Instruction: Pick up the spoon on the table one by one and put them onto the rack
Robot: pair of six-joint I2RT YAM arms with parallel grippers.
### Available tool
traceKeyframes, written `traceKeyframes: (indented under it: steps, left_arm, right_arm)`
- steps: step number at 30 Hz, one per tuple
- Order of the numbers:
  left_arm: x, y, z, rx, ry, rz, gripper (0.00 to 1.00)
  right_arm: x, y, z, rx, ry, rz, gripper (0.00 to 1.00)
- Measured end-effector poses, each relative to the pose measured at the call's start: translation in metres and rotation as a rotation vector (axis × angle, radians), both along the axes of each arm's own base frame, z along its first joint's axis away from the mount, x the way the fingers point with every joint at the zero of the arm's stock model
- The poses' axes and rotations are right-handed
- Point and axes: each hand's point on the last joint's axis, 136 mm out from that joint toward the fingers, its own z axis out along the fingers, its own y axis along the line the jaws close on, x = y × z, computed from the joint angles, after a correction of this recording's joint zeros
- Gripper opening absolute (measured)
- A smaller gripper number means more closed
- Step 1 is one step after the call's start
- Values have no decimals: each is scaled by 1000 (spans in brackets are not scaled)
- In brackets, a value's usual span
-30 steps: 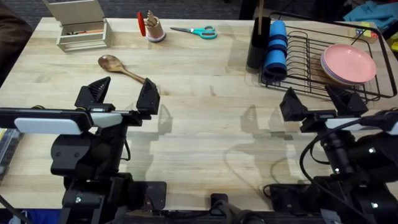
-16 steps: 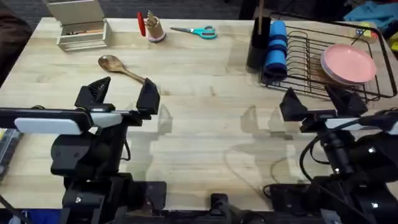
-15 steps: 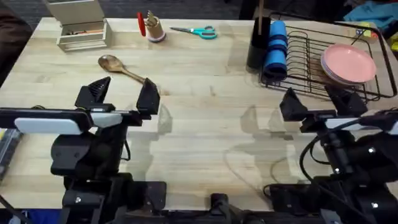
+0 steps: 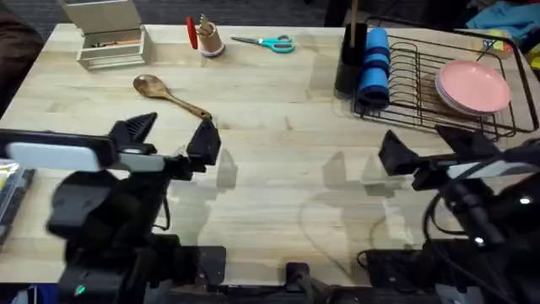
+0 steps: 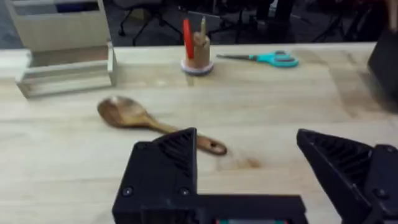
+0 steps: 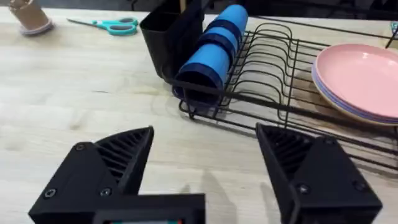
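step: approach, nothing grasped | wooden spoon point(image 4: 167, 95) lies flat on table point(image 4: 278, 160), well apart from wire rack point(image 4: 439, 80) | left gripper point(image 4: 173, 135) fingers wide, just short of handle | right gripper point(image 4: 430, 152) fingers wide, empty | next: lower left over handle, pinch

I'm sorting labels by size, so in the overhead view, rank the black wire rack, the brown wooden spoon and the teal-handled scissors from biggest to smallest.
1. Black wire rack, clearly largest.
2. Brown wooden spoon.
3. Teal-handled scissors, clearly shorter than the spoon and farther from the camera.
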Motion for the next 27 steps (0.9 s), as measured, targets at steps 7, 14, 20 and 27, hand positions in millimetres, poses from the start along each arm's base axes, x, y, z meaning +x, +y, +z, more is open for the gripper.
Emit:
traceKeyframes:
  steps: [7,14,20,27]
  left_arm:
    - [-18,0,47,-1,-10,-3,993]
    - [-4,-1,84,-1,81,-4,993]
    - [22,-1,113,-2,144,-7,994]
    - [47,-3,137,-7,257,-14,993]
  right_arm:
    - [-9,2,54,3,11,11,992]
    - [19,2,104,5,108,12,992]
    - [45,2,136,6,175,15,992]
    - [62,2,166,7,228,15,992]
